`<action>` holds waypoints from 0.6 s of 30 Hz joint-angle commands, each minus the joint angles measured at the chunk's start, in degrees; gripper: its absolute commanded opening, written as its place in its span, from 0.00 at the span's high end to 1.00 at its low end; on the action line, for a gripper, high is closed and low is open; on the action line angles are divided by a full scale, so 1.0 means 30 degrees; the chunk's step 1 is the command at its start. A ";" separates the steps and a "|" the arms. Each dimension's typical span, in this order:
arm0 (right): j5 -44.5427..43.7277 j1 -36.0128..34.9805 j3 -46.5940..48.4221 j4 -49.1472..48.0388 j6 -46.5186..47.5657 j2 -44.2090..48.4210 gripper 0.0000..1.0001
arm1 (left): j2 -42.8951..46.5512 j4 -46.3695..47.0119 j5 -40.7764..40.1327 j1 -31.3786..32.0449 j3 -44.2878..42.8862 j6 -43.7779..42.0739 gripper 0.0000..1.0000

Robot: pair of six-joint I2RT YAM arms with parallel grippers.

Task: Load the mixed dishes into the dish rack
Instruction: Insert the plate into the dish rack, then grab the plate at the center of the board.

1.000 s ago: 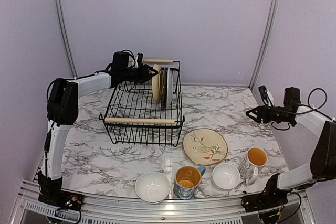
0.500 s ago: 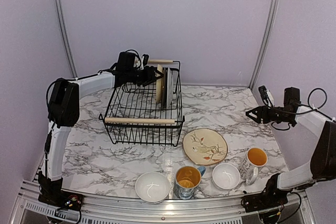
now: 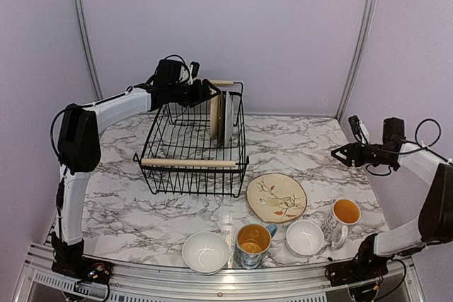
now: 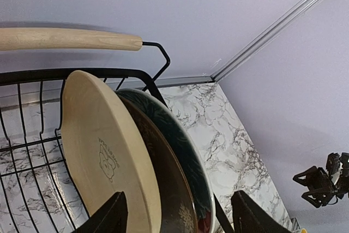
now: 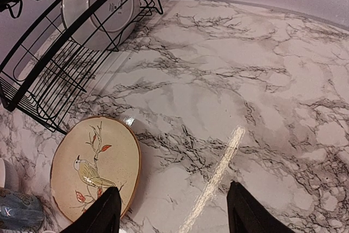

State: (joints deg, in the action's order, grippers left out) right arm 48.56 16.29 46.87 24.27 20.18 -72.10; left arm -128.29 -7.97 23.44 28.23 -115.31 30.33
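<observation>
A black wire dish rack [image 3: 192, 163] with wooden rod handles sat just left of centre on the grey-veined marble tabletop [image 3: 134, 210], with plates [image 3: 221, 114] upright inside. The left gripper [image 4: 177, 216] hung spread over their rims. The right gripper [image 5: 174, 211] was spread and empty. A cream bird plate [image 3: 276, 197], two white bowls [image 3: 206, 252] and two yellow-lined mugs [image 3: 253, 244] lay along the near edge. Lilac walls [image 3: 283, 26] enclosed the table.

I get soft, even overhead light in all 3 views, with only faint shadows under the dish rack [image 3: 191, 178]. On my right wrist feed, 1 bright streak of glare crosses the marble table [image 5: 305, 80]. My left wrist feed shows its fingers [image 4: 106, 216] as dark, soft-edged silhouettes.
</observation>
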 commanded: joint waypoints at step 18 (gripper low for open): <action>-0.0311 -0.0227 0.1648 0.1276 0.1627 -0.0678 0.37 | 0.6657 -0.4177 -0.7308 0.4197 -0.0512 -0.6363 0.34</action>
State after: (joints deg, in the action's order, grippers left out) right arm 48.49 16.29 47.35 25.10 21.58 -72.25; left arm -114.39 -16.93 7.55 37.17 -117.47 17.56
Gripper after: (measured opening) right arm 0.639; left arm 0.662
